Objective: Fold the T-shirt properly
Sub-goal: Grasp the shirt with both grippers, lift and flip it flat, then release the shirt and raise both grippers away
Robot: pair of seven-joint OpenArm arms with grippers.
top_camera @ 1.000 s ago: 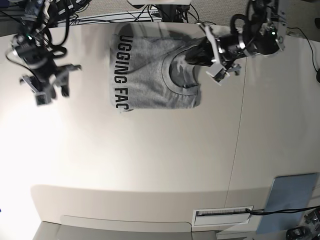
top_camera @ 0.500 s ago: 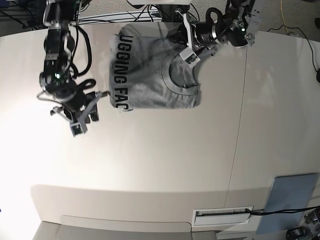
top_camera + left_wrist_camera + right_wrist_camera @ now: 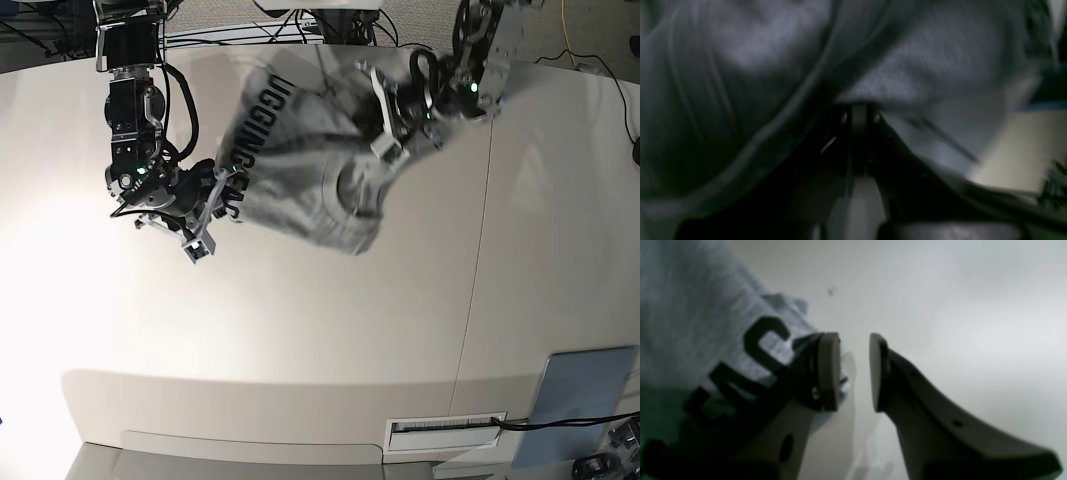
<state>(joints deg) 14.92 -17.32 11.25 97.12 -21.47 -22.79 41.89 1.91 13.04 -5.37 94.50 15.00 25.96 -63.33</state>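
Grey heather cotton fills our left wrist view: the T-shirt (image 3: 300, 165) sits at the far side of the cream table (image 3: 300, 330), bunched and skewed, its far-right part near the ribbed collar (image 3: 358, 190) lifted where our left gripper (image 3: 385, 128) is pinched shut on the cloth. From the base view the garment's long axis runs across the table, from that held corner over to the edge carrying the black lettering (image 3: 750, 363), which points toward our right arm.

That lettered edge is what the coming move turns on, we judge. Our right gripper (image 3: 855, 371) is raised above the table just beside it, the near corner of the fabric lying against the outer face of one finger (image 3: 826, 370) while the gap between the two pads shows bare table. So its jaws stand parted with nothing in them, and the cloth lies to that finger's outer side, not between the pads.
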